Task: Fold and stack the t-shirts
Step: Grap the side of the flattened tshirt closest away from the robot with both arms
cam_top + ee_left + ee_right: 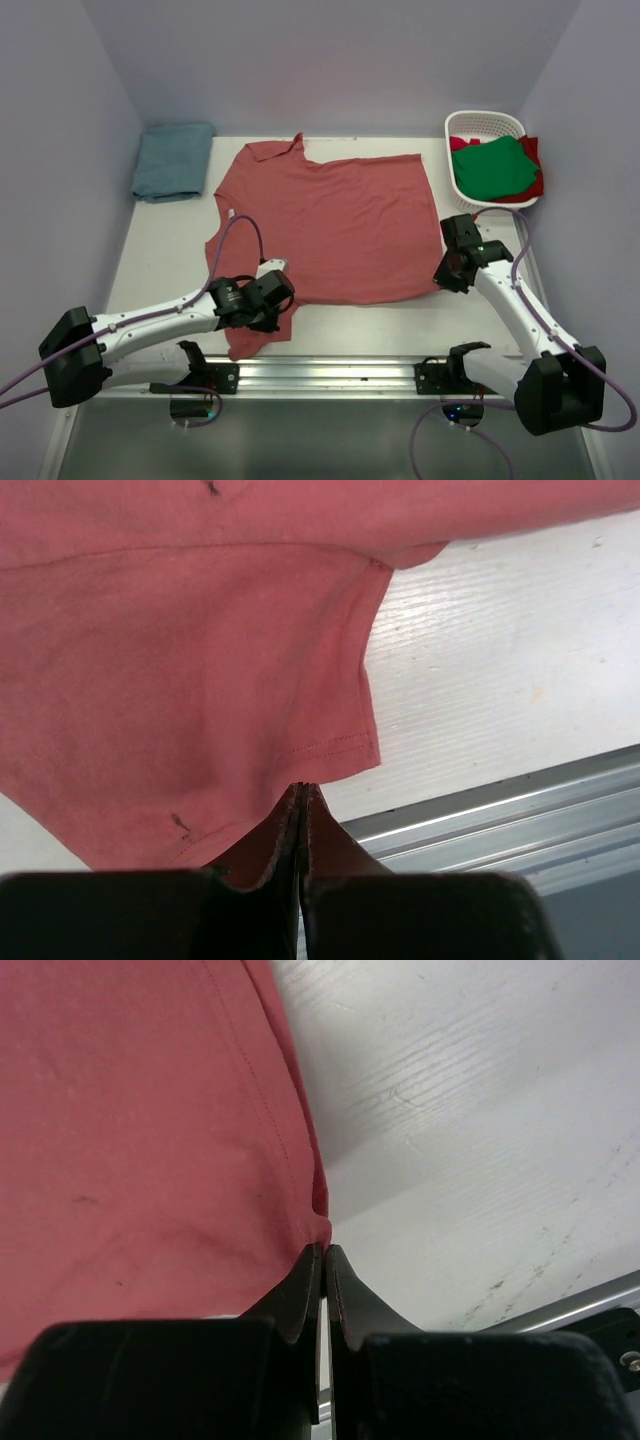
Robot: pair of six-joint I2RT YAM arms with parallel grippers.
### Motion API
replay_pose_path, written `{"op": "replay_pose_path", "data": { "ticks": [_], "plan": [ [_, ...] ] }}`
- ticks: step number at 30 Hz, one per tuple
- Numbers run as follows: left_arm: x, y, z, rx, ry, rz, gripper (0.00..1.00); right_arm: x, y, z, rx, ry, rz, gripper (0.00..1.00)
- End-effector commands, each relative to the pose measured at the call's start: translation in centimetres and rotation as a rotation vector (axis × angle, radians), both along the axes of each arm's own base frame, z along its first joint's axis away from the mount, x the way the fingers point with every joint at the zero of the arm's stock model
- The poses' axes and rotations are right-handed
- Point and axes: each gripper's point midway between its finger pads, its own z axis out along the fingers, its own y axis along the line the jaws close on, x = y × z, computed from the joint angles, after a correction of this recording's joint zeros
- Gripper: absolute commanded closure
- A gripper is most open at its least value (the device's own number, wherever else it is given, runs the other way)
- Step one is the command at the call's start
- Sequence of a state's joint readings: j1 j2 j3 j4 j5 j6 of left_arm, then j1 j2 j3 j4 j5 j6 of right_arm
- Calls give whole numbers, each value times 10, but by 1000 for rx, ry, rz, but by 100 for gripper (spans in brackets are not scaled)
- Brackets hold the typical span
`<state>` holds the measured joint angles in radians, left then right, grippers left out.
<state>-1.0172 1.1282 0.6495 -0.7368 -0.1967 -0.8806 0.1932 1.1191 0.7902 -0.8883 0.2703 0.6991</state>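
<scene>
A faded brick-red t-shirt with a collar lies spread flat across the middle of the table. My left gripper is at its near-left sleeve; in the left wrist view its jaws are shut, pinching the sleeve hem. My right gripper is at the shirt's near-right corner, and its jaws are shut on the hem edge, which is raised a little off the table. A folded teal-blue t-shirt lies at the back left. Green and brighter red t-shirts fill the basket.
The white slotted basket stands at the back right corner. A metal rail runs along the near table edge between the arm bases. Lilac walls close in the table on three sides.
</scene>
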Motion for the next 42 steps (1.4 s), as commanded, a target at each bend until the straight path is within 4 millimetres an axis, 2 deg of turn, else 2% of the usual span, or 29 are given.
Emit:
{"op": "replay_pose_path", "data": {
  "ticks": [1, 4, 7, 8, 10, 11, 13, 15, 18, 23, 26, 33, 36, 39, 42],
  "plan": [
    [8, -3, 25, -33, -53, 36, 98, -12, 8, 14, 66, -25, 1, 100],
    [7, -2, 27, -24, -46, 40, 87, -14, 8, 19, 70, -50, -1, 100],
    [-5, 7, 16, 34, 22, 25, 77, -14, 8, 19, 68, -42, 9, 100],
    [-11, 10, 13, 48, 56, 17, 59, -14, 9, 16, 68, -29, 13, 100],
    [-24, 28, 7, 129, 112, 19, 42, -11, 12, 15, 80, -32, 22, 100],
    [-27, 34, 7, 152, 126, 33, 27, -11, 13, 13, 85, -34, 25, 100],
    [-35, 46, 11, 192, 151, 37, 21, -8, 14, 12, 92, -45, 30, 100],
    [-42, 59, 17, 241, 173, 59, 20, -9, 16, 8, 97, -39, 36, 100],
    [-48, 63, 35, 272, 188, 63, 21, -5, 18, 3, 106, -34, 54, 100],
    [-65, 59, 37, 284, 267, -7, 30, -2, 21, 0, 109, -35, 73, 100],
    [-66, 62, 28, 362, 304, -33, 35, 0, 22, 3, 116, -47, 77, 100],
    [-60, 75, -10, 531, 353, -69, 34, 3, 21, 8, 112, -75, 89, 100],
    [-53, 77, -21, 502, 348, -54, 36, 2, 22, 8, 112, -72, 95, 100],
    [-44, 83, -27, 466, 348, -17, 43, 3, 22, 9, 115, -80, 101, 100],
    [-38, 84, -27, 455, 348, -8, 45, 3, 22, 11, 113, -87, 100, 100]
  ]
}}
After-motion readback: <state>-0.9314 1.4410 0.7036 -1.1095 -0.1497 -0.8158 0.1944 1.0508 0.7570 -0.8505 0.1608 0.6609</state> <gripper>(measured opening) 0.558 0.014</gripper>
